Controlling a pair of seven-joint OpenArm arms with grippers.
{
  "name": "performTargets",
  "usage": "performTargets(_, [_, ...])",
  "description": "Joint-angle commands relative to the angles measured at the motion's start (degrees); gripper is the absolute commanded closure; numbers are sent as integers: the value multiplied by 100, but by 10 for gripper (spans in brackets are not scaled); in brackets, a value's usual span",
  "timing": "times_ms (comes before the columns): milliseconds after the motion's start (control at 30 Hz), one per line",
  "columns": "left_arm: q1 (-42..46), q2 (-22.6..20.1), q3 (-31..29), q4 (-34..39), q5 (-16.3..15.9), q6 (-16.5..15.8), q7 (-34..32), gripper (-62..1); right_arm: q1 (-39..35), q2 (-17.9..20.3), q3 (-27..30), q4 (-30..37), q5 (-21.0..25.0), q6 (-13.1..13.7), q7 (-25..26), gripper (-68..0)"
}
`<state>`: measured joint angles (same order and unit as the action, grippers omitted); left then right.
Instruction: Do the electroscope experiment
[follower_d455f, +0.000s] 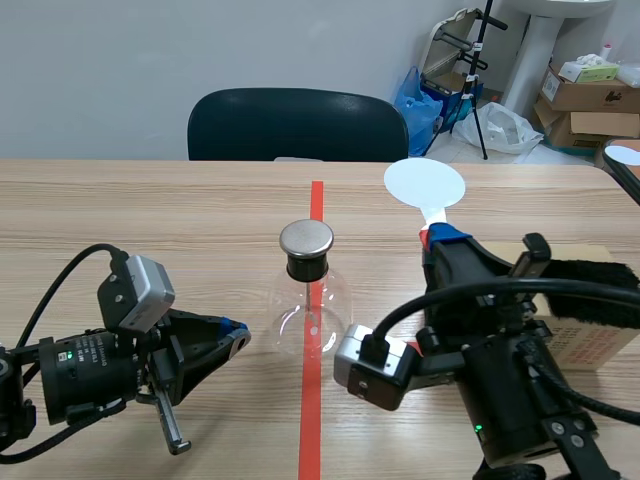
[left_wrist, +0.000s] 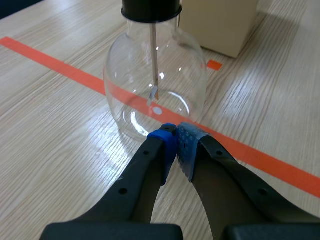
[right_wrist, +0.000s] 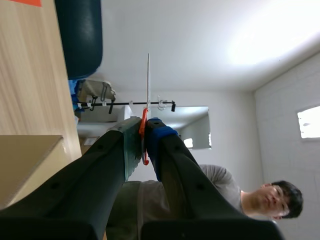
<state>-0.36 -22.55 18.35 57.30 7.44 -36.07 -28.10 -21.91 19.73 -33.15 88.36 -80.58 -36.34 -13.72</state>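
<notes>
The electroscope, a clear glass flask (follower_d455f: 310, 310) with a black stopper and a round metal cap (follower_d455f: 306, 239), stands on the red tape line at the table's middle. Inside the flask (left_wrist: 155, 85) a thin rod hangs from the stopper. My left gripper (follower_d455f: 236, 331) hovers low over the table just left of the flask, shut on nothing, its tips (left_wrist: 176, 137) almost at the glass. My right gripper (follower_d455f: 446, 238) is raised to the right of the flask and shut on the orange handle of a white disc paddle (follower_d455f: 425, 183). Its wrist view shows the paddle (right_wrist: 148, 80) edge-on.
A cardboard box (follower_d455f: 590, 345) sits on the table behind my right arm; it also shows beyond the flask as a box (left_wrist: 220, 25). A dark chair (follower_d455f: 295, 125) stands at the far edge. A person (right_wrist: 225, 192) appears in the right wrist view.
</notes>
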Motion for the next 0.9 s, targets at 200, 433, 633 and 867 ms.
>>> performTargets(200, [-321, 162, -35, -35, -81, 48, -72, -32, 111, 76, -175, 20, -24, 186, -190, -10])
performTargets(433, [-557, 188, -35, -507, -79, 61, -63, -32, 109, 76, -181, 13, -24, 275, -208, -10])
performTargets(633, [-551, 188, -35, -675, -79, 81, -83, -32, 109, 74, -181, 13, -4, 485, -267, -10])
performTargets(867, [-551, 188, -35, -673, -79, 79, -98, -32, 109, 74, -181, 13, -4, 485, -267, -10])
